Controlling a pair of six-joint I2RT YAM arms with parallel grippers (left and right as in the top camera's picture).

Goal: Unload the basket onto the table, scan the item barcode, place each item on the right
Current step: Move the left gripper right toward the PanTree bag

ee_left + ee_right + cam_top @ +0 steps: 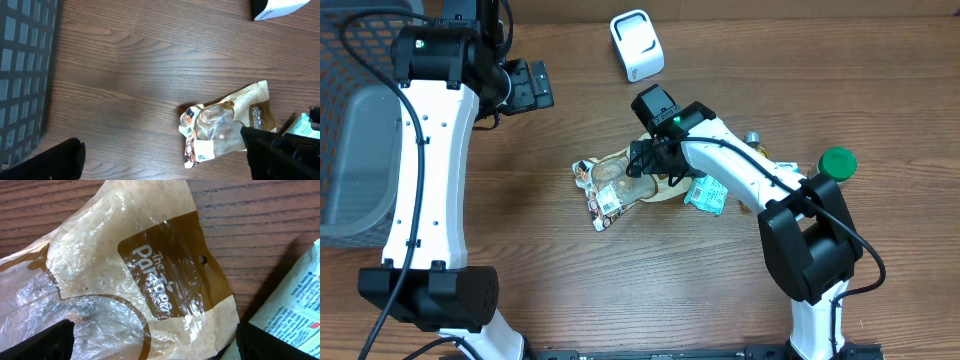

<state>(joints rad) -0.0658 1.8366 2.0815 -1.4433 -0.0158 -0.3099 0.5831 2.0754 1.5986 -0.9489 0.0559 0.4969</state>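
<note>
Your right gripper (152,330) stands wide open and holds nothing. The snack bag (125,255) lies flat on the table between its fingers, and a teal packet (295,305) sits just beside the finger on the wrist view's right. Your left gripper (160,155) is also spread wide and empty, well apart from the bag.

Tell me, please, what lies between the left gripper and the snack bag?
Nothing does: in the overhead view, only bare wooden table separates the left gripper from the snack bag.
</note>
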